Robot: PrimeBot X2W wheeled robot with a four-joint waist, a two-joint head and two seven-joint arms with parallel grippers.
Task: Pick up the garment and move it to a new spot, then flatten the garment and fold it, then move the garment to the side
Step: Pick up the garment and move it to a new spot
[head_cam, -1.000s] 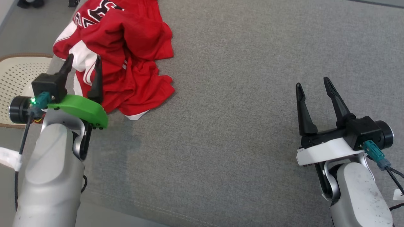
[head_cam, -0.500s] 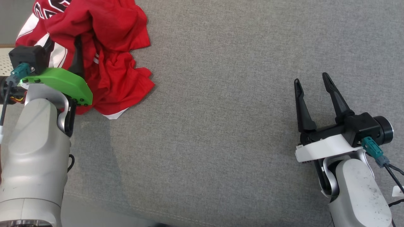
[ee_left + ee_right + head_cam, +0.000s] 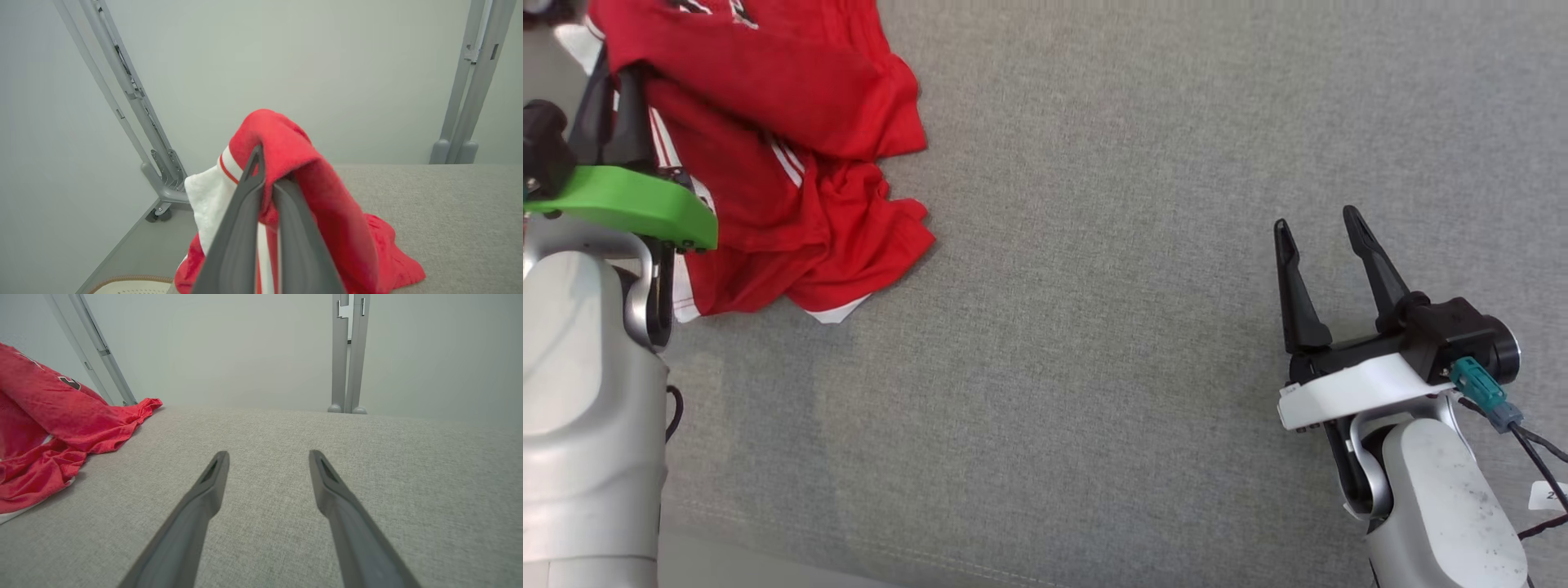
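- Where it lies bunched at the far left of the grey padded surface (image 3: 1111, 343), the red garment (image 3: 768, 163) shows no clean outline; its heap is longest from the head view's top left corner down toward the lower right.
- One thick fold crosses the top of the heap, its free end pointing to the robot's right, toward open surface.
- Below that fold, a white-trimmed hem corner (image 3: 837, 310) points back toward the robot and lies flat on the surface.
- Paired white stripes (image 3: 788, 159) slant across the red cloth; black-and-white lettering sits at the head view's top edge, too cut off to read.
- On the left arm, the left gripper (image 3: 613, 90) is clamped onto the garment's left edge, above the green wrist plate (image 3: 629, 208).
- From the left wrist view, the left gripper (image 3: 271, 179) has its two fingers pressed nearly together, with red cloth (image 3: 327, 183) draped over the tips and a white panel with a red stripe (image 3: 212, 192) hanging on the other side.
- That pinched part is raised off the surface, while the rest trails down onto it.
- Well apart on the right, the right gripper (image 3: 1316, 220) hovers with its fingers spread wide, holding and touching nothing.
- In the right wrist view, the right gripper (image 3: 268, 455) points across bare grey surface, with the garment (image 3: 49, 412) off to one side.
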